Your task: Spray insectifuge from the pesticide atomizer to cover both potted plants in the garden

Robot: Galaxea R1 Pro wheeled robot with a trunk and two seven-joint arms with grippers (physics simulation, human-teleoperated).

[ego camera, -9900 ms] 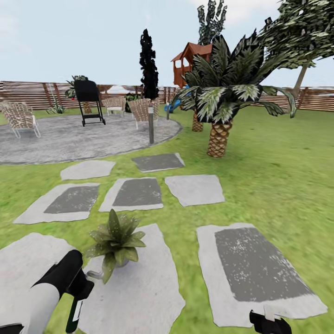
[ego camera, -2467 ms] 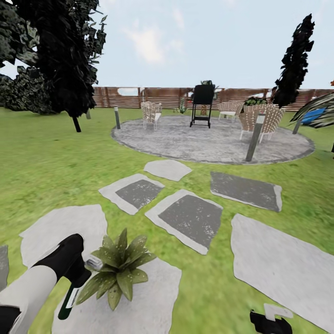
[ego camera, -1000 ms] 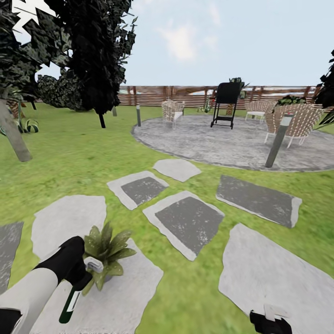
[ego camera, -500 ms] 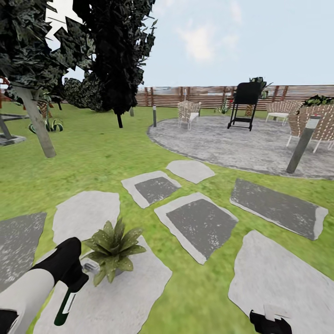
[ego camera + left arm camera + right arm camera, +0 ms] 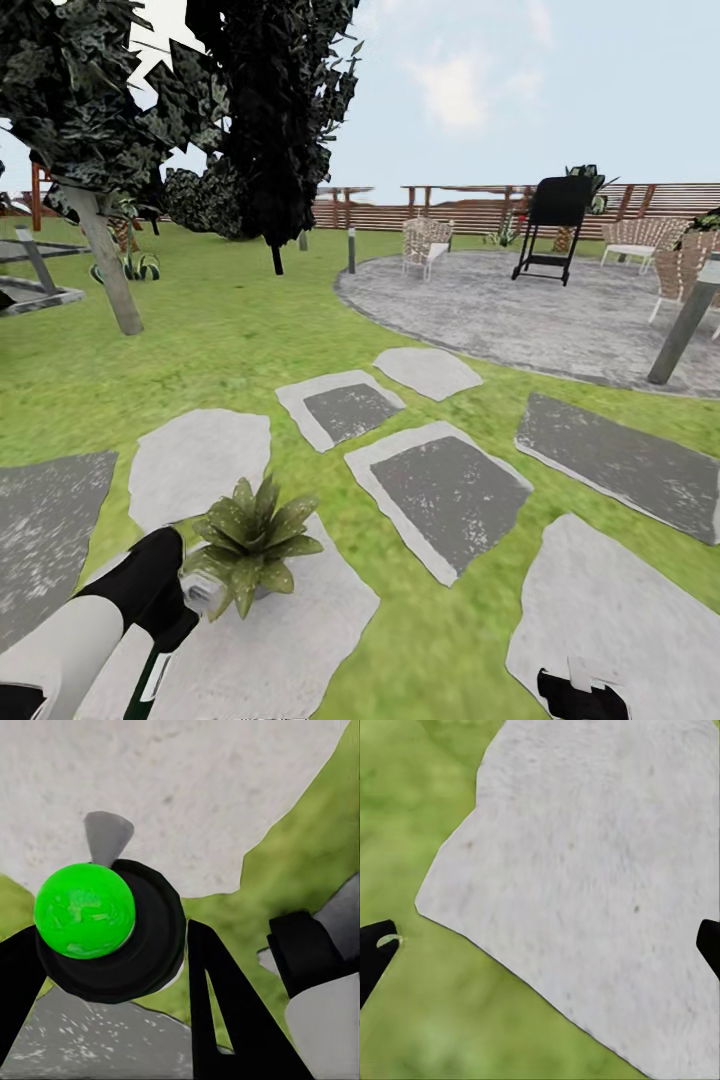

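One potted plant [image 5: 250, 546] on near-left stepping stone [image 5: 300, 610]; left gripper [image 5: 170, 620] fingers clamp pesticide atomizer [image 5: 152, 675] (nozzle beside leaves); right gripper [image 5: 540, 945] fingers spread apart.

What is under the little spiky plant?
The plant stands on a pale stepping stone in the grass. Its leaves hide most of its pot, and the left hand covers the stone beside it.

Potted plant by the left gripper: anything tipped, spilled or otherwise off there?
Nothing stands out. The potted plant stands upright on a pale stepping stone, leaves whole, no soil spilled. The left gripper holds the pesticide atomizer beside it. The right gripper hangs open over another stone.
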